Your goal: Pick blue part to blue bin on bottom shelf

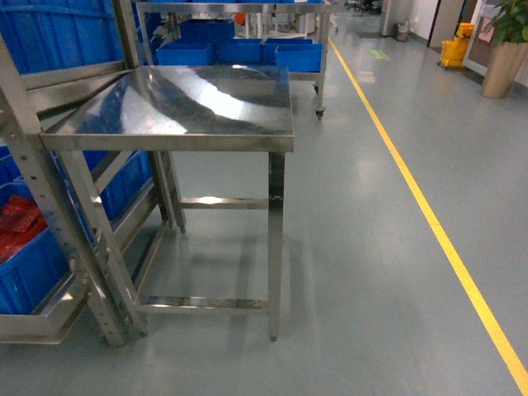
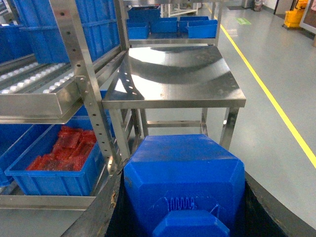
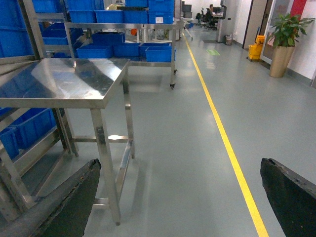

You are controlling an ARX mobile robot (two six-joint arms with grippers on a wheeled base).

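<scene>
Carry step: left claw (image 2: 185, 217) grips blue part (image 2: 183, 182) near table (image 2: 173, 74); right claw (image 3: 180, 197) open, empty; next, lower toward bottom shelf (image 2: 47, 201) bin

R gripper (image 3: 182, 197) fingers (image 3: 291, 195) – dark, worn, rough-edged pads.

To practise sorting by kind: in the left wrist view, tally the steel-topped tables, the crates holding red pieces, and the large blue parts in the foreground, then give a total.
Steel-topped table: 1
Crate holding red pieces: 1
Blue part: 1
Total: 3
</scene>
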